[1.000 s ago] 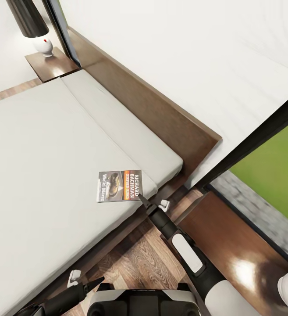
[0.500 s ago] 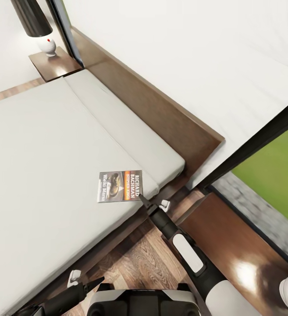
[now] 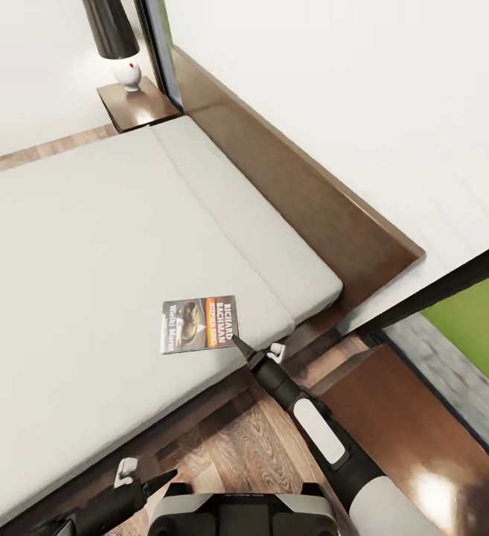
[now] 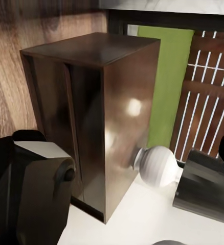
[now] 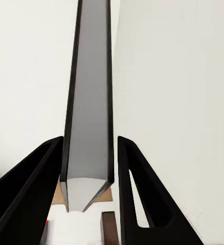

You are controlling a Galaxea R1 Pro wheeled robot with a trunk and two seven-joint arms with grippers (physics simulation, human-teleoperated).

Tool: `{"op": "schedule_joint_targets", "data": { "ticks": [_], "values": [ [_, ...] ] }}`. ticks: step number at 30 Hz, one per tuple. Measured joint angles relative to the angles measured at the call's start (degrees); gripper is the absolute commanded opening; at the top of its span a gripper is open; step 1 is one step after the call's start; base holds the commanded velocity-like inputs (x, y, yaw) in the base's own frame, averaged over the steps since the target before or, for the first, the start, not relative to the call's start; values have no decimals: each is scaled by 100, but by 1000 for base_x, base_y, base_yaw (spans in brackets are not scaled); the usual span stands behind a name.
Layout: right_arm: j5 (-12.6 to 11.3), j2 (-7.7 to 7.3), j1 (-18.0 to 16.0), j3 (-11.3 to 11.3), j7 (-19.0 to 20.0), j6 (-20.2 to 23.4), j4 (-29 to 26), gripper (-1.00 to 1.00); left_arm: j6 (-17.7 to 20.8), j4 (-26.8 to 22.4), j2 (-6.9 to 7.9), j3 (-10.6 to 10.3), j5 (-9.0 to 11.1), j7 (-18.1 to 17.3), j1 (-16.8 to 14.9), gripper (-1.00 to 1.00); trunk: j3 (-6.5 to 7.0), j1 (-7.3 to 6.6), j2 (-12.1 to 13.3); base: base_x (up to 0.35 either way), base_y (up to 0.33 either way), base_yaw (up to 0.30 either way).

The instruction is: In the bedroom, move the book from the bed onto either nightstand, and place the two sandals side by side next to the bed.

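Camera swung; right pincer [image 3: 238, 344] touches book [image 3: 200, 324].

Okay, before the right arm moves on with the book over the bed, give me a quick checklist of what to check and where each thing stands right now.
1. Book held in the right gripper just above the bed, nothing on top of it: ok.
2. Right gripper at the book's near corner: ok, its tip meets the corner in the head view.
3. Jaws open enough for a thin book: ok, the right wrist view shows a gap between them.
4. Book between the jaws: ok, its page edge and dark covers show there.
5. Nightstand top has room: cannot tell, a lamp stands on it.
6. Left gripper out of the way: ok, low beside the bed.
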Motion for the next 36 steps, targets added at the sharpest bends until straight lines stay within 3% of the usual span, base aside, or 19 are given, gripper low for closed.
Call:
{"op": "schedule_joint_targets", "data": {
  "ticks": [11, 17, 25, 27, 30, 31, 34, 35, 36],
  "values": [
    [-20, -22, 0, 1, 7, 40, 28, -100, -3, 8, -7, 0, 0, 7, 2, 100, 36, 0, 0, 0, 0, 279],
    [-26, -297, 1, -8, 16, 718, 601, -100, -1, 8, -6, 0, 0, 6, 2, 100, 59, 0, 0, 0, 0, 278],
    [-6, -384, 1, -12, 15, 862, 731, -100, -2, 9, -7, -1, -1, -2, -1, 100, 68, 0, 0, 0, 0, 101],
    [13, -568, 2, -31, 17, 875, 752, -100, -2, 8, -6, -5, -1, -3, 1, 100, 68, 0, 0, 0, 0, 5],
    [21, -1041, 1, -29, 17, 883, 754, -100, -2, 8, -6, -7, -1, 4, 0, 100, 68, 0, 0, 0, 0, 2],
    [9, -1129, 1, -26, 21, 899, 748, -100, -3, 9, -6, -7, -1, 5, 1, 100, 69, 0, 0, 0, 0, 0],
    [48, -1797, 8, -16, 30, 1098, 751, -100, -2, 17, -6, -8, -1, 6, 3, 100, 69, 0, 0, 0, 0, 0],
    [32, -1958, 7, -26, 41, 1200, 741, -100, -2, 32, -6, -8, -1, 6, 2, 100, 69, 0, 0, 0, 0, 0],
    [26, -2027, 9, -20, 58, 1269, 737, -100, -3, 43, -7, -8, -1, 6, 1, 100, 69, 0, 0, 0, 0, 0]
  ]
}}
